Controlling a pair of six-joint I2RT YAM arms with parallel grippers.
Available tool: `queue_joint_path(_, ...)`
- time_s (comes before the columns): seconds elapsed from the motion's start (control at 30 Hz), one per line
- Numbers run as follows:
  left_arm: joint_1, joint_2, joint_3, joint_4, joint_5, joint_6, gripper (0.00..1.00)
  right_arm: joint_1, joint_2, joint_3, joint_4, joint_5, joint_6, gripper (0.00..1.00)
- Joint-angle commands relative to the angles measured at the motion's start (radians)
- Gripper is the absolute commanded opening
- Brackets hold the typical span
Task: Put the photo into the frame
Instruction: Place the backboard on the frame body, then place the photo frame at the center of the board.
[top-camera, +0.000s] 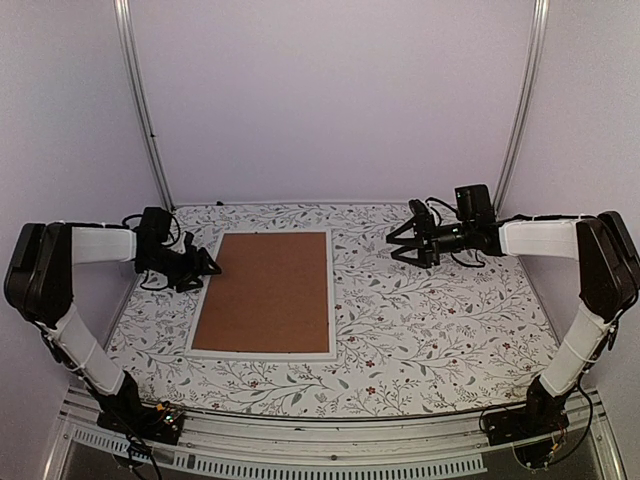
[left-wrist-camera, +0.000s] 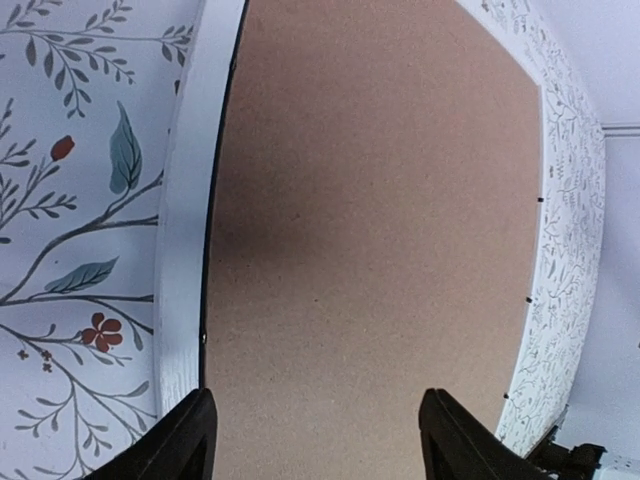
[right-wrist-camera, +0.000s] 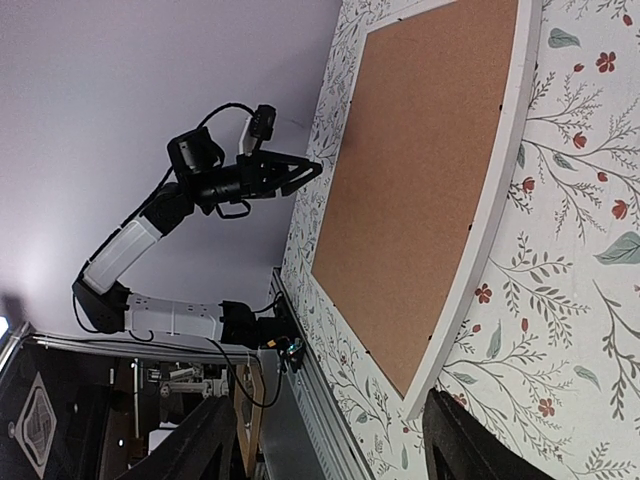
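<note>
Top external view is showing the frame (top-camera: 332, 300) lying flat on the flower-patterned table (top-camera: 430, 330), a little left of the middle, with its long sides running away from the arms. It is lying face down, and the brown backing board (top-camera: 265, 290) is filling the whole opening inside the narrow white border. The photo is not showing anywhere, and I cannot tell whether it is sitting under the board.

The left gripper (top-camera: 208, 266) is reaching in from the left and pointing at the frame's left long side, toward the far end of that side. Its jaws are standing apart with nothing between them. From the left wrist camera, its two black fingers (left-wrist-camera: 185, 440) are sitting wide at the bottom of the picture, one over the white border and one over the brown board. Whether they are touching the frame I cannot tell.

The right gripper (top-camera: 397, 241) is hanging above the table to the right of the frame's far right corner, apart from it, with its tips pointing left toward the frame. Its jaws are also spread and are gripping nothing. The right wrist camera is looking across the board at the other arm, with its own dark fingers (right-wrist-camera: 455, 440) parted at the bottom edge.
</note>
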Motion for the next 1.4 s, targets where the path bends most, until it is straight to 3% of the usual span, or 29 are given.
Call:
queue_joint_path(0.0, -0.012, -0.040, 0.038, -0.036, -0.060, 0.029, 0.72, -0.003, 0.019, -0.002, 0.020, 0.005, 0.004, 0.68)
queue_joint_path(0.33, -0.024, -0.035, 0.026, -0.055, -0.223, 0.042, 0.72, -0.002, 0.014, 0.022, -0.097, 0.093, -0.067, 0.68)
queue_joint_path(0.9, -0.088, 0.028, -0.087, 0.048, -0.204, -0.003, 0.72, 0.072, 0.090, 0.070, -0.201, 0.243, -0.160, 0.79)
queue_joint_path(1.37, -0.286, 0.086, -0.091, 0.120, -0.180, -0.056, 0.71, 0.257, 0.299, 0.164, -0.211, 0.533, -0.159, 0.82)
